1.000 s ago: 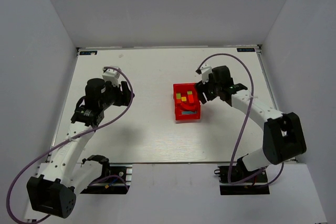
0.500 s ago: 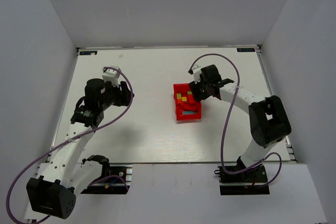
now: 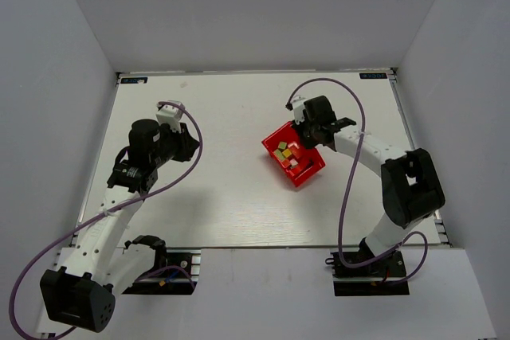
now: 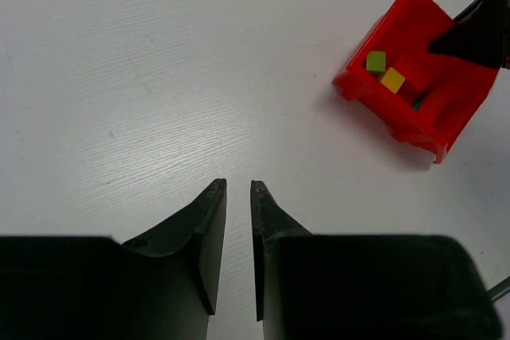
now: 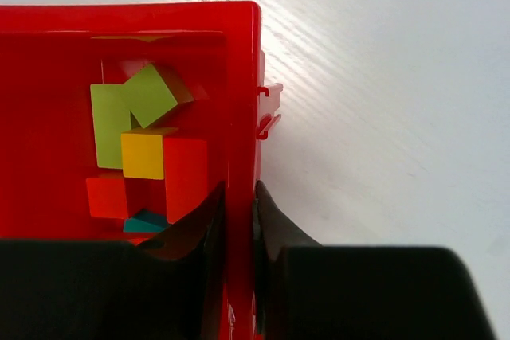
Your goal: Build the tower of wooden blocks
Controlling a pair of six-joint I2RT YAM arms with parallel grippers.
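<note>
Surface: white table (image 3: 207,197), plain grey walls (image 3: 255,13) on three sides.
Blocks: wooden blocks (image 5: 143,153) heaped loose inside the red bin (image 3: 280,166), right of centre; no tower begun.
Right gripper (image 5: 239,197): clamped on the bin's side wall, blocks just left of its fingers.
Left gripper (image 4: 237,187): fingers together, empty; bin well apart, ahead and to its right.
Nearer arm: right. I judge emptying the bin, which sits skewed to the table edges, comes first.

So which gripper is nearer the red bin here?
Right. The right gripper is clamped on the bin, one finger inside its side wall and one outside. The left gripper is shut over the table, well away to the left.
</note>
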